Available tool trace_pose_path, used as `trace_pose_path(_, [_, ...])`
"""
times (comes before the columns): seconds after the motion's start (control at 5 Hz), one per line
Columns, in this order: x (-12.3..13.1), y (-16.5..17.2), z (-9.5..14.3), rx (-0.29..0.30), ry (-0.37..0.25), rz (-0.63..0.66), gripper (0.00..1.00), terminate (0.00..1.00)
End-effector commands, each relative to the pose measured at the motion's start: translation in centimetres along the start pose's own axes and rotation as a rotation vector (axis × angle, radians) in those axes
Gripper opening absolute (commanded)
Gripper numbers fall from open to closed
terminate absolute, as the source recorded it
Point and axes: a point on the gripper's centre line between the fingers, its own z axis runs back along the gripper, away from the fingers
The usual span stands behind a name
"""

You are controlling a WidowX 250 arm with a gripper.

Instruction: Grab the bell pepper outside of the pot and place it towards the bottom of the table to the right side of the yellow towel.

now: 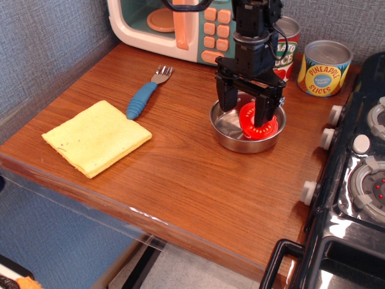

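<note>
Over the pot (231,139), gripper (247,110) spread, perhaps touching tilted bell pepper (263,125), "PINEAPPLE SLICES" can (325,68) behind.

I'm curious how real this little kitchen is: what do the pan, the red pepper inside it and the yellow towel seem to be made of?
The pot looks like polished steel, with mirror-like reflections. The bell pepper seems to be glossy moulded plastic in red with pale seed marks. The yellow towel appears to be soft matte cloth or sponge; which one is unclear.

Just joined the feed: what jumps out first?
The black gripper reaching down into the steel pot at centre right, one finger pushing the red pepper up on edge. Next, the yellow towel at front left, and the two cans at the back.
</note>
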Motion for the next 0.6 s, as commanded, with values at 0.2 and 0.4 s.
trace_pose_path(0.2, [0.37, -0.31, -0.62, 0.034, 0.014, -0.002, 1.00, 0.00])
trace_pose_path(0.4, [0.58, 0.01, -1.01, 0.029, 0.021, 0.011, 1.00, 0.00])
